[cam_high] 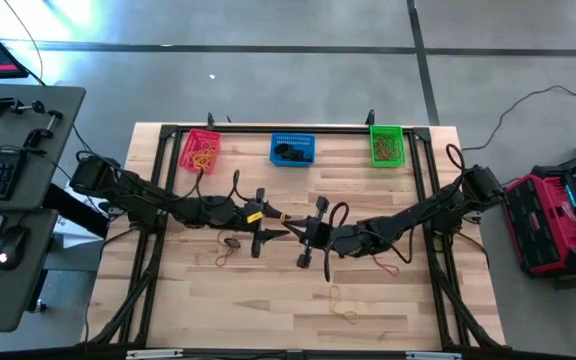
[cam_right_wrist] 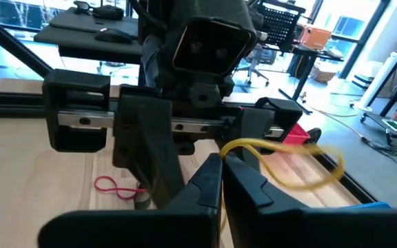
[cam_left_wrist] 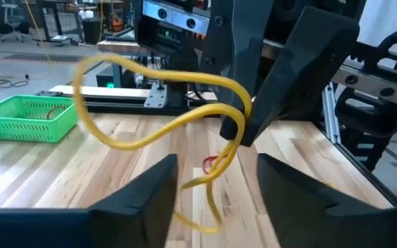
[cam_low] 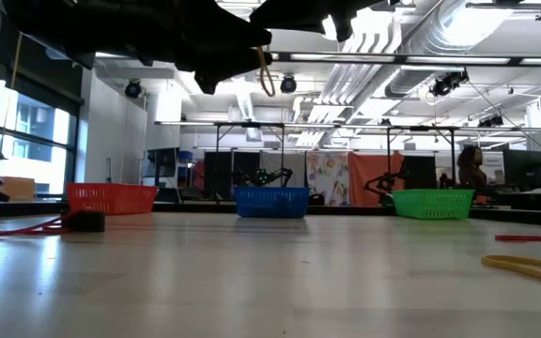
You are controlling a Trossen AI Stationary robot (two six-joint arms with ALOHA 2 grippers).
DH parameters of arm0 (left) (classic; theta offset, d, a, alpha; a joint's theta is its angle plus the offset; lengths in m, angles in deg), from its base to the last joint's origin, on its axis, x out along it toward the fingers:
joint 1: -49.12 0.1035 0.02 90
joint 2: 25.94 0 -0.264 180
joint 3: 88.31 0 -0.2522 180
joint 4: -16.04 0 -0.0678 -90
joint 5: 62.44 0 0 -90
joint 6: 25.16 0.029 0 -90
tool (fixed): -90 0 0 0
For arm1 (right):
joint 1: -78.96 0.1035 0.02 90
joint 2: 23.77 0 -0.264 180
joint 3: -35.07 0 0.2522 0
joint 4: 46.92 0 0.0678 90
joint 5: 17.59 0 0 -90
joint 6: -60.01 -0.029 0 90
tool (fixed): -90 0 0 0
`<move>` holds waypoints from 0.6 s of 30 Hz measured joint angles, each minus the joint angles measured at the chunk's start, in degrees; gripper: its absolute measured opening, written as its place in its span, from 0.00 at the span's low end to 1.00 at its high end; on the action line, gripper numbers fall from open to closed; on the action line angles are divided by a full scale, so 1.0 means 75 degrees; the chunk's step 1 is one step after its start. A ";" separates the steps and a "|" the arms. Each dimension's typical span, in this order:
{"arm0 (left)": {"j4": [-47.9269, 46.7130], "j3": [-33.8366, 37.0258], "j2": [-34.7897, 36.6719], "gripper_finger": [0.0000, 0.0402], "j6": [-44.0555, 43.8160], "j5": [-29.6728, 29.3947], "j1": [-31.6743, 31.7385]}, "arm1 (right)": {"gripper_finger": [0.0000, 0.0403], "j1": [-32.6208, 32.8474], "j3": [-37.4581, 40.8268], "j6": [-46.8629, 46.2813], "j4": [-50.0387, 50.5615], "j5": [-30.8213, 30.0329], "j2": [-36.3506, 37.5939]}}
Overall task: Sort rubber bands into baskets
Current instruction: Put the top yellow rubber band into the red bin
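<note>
Handover mid-table: right gripper [cam_right_wrist: 220, 172], fingers clamped on a thin yellow rubber band loop [cam_left_wrist: 164, 117], holds it aloft between the left gripper's [cam_left_wrist: 216, 180] spread fingers. Next: left closes, right releases, likely red-pink mesh basket [cam_high: 199, 150].

The surface [cam_high: 268, 300] is pale wood in glued strips, smooth with a light sheen — it mirrors a little in the low view. Its frame [cam_high: 288, 128] is matt black metal bar. The three baskets, red-pink [cam_high: 200, 150], blue [cam_high: 292, 149] and green [cam_high: 387, 144], are thin plastic mesh, slightly glossy. The yellow rubber band [cam_left_wrist: 164, 103] looks soft, smooth and dull. A red rubber band [cam_right_wrist: 116, 186] lying on the wood has the same look. Both grippers, left [cam_high: 264, 216] and right [cam_high: 308, 236], are hard black plastic — matt, with smooth flat faces. The floor [cam_high: 268, 80] is grey, smooth concrete.
</note>
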 joint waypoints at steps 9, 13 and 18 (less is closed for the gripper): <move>-0.0004 0.0000 0.0003 0.04 0.0272 0.0044 0.0000 | 0.00 0.0000 0.0000 0.0090 -0.0069 0.0013 0.0002; 0.0005 0.0000 0.0003 0.02 0.0396 -0.0006 0.0000 | 0.00 0.0006 0.0000 0.0140 -0.0065 0.0027 0.0001; -0.0060 0.0003 0.0188 0.01 0.0373 -0.0023 0.0009 | 0.01 0.0004 0.0000 -0.0255 -0.0032 0.0085 0.0000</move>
